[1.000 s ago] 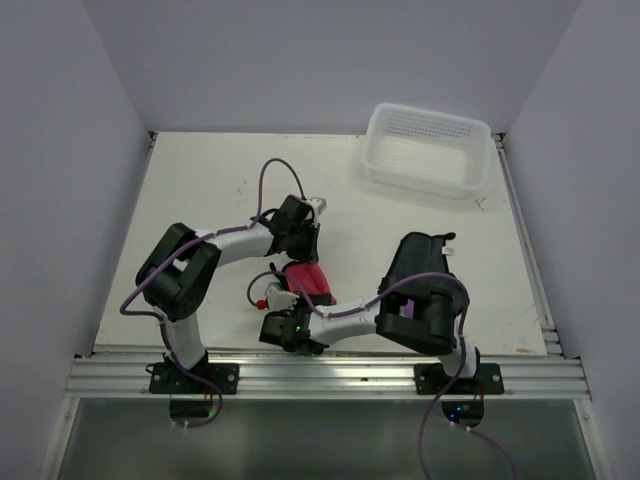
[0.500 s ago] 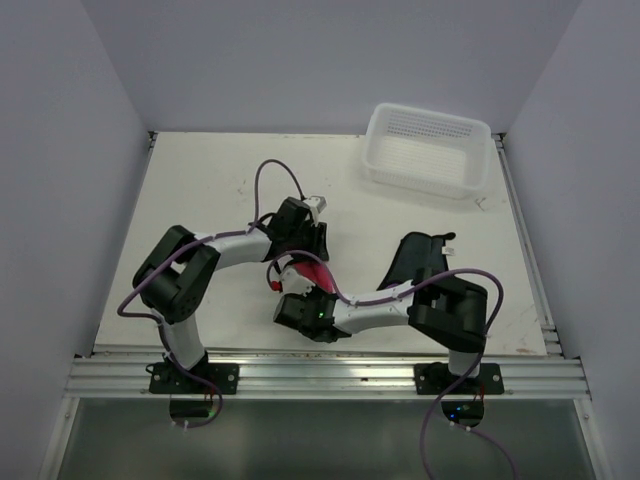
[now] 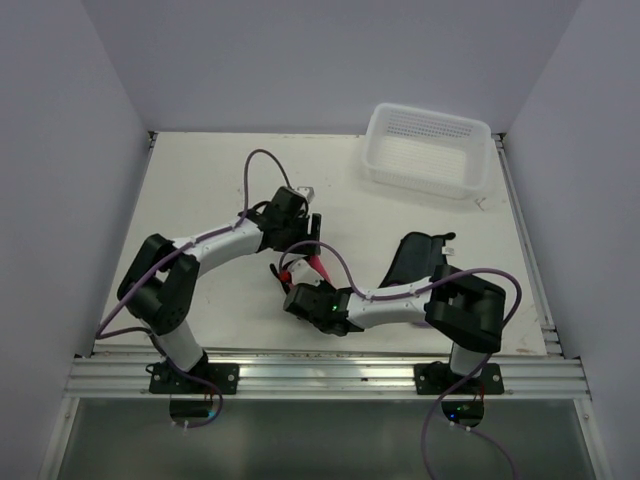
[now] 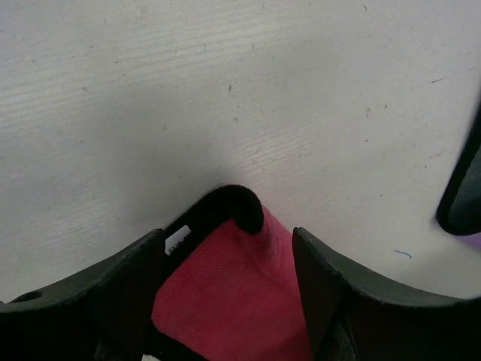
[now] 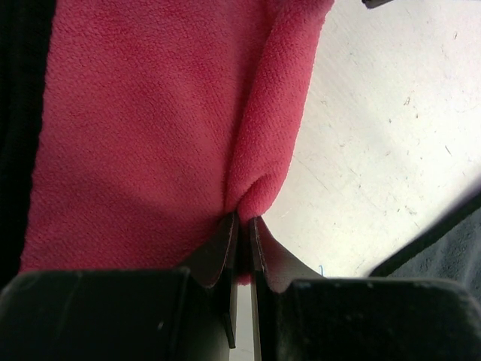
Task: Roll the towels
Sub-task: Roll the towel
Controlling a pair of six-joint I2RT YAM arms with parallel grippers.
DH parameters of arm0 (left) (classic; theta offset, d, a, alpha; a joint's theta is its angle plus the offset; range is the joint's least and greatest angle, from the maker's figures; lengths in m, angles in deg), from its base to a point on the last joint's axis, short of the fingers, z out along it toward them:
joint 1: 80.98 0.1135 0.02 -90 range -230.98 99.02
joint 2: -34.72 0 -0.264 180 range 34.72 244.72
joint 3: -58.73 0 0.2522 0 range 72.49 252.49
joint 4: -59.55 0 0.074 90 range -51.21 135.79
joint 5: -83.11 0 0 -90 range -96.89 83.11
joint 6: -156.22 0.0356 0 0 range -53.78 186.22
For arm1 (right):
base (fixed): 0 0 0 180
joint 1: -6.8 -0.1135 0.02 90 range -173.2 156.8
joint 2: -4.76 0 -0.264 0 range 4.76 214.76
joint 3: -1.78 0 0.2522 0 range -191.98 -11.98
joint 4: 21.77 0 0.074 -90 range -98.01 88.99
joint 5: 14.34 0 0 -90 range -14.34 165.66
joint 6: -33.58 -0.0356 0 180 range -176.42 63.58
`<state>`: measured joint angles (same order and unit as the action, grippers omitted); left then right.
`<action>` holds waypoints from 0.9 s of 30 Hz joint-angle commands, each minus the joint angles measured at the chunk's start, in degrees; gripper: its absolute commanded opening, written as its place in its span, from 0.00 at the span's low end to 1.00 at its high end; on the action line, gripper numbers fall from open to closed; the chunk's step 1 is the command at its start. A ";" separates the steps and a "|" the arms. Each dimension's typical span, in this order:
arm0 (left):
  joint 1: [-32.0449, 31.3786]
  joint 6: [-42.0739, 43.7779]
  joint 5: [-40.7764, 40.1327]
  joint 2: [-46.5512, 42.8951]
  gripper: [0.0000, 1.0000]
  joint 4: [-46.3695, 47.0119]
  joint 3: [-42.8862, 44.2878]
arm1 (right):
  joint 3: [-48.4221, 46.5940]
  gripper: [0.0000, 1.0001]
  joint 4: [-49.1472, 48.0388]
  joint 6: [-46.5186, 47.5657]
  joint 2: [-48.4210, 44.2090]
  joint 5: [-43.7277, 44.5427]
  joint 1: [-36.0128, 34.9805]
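White scuffed table [image 3: 200,190], plain pale walls on three sides. Right gripper [image 5: 240,226]: nearest, clenched on a pinched fold of the pink-red fleece towel [image 5: 150,128], probably to anchor it mid-table for rolling. Left gripper [image 4: 225,256]: released, fingers [image 4: 120,286] straddling the same towel without gripping. Black fabric towel [image 3: 415,262]: heaped to the right, awaiting its turn. White perforated plastic basket [image 3: 428,150]: far right corner.
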<state>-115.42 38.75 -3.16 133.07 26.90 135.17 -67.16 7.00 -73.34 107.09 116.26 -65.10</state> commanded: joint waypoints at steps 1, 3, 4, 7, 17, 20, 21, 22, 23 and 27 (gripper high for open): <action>0.51 -2.33 0.48 -3.50 0.73 -1.32 2.19 | 2.09 0.00 -2.61 -3.11 -0.46 -7.55 0.62; 0.51 -4.35 2.15 -4.38 0.73 -0.01 1.05 | 2.44 0.00 -3.14 -2.94 -1.33 -8.25 0.79; 0.51 -5.31 3.99 -5.52 0.73 1.83 0.35 | 2.70 0.00 -3.84 -2.85 -1.60 -8.43 0.79; 0.51 -9.09 7.51 -6.76 0.73 5.34 -2.29 | 3.32 0.00 -4.28 -2.67 -2.30 -8.61 0.97; -2.91 -14.90 11.48 -6.15 0.73 10.90 -5.81 | 4.90 0.00 -5.42 -3.55 -3.01 -10.01 1.50; -3.62 -15.16 10.60 -5.88 0.73 9.93 -5.63 | 4.90 0.00 -5.51 -3.81 -2.74 -10.36 1.59; -3.97 -15.25 10.16 -6.32 0.73 9.67 -5.63 | 4.90 0.00 -5.60 -3.81 -2.66 -10.36 1.50; -4.06 -15.34 9.64 -6.50 0.73 9.49 -5.81 | 4.99 0.00 -5.60 -3.90 -2.66 -10.45 1.50; -4.15 -15.43 9.55 -6.93 0.73 9.32 -5.98 | 5.08 0.00 -5.77 -3.99 -2.66 -10.45 1.50; -4.24 -16.92 10.16 -7.73 0.74 11.15 -7.91 | 5.52 0.00 -6.56 -4.43 -3.09 -10.80 1.67</action>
<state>-117.52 24.50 4.23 127.17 35.53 128.74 -63.07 1.88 -75.42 103.61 112.24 -63.57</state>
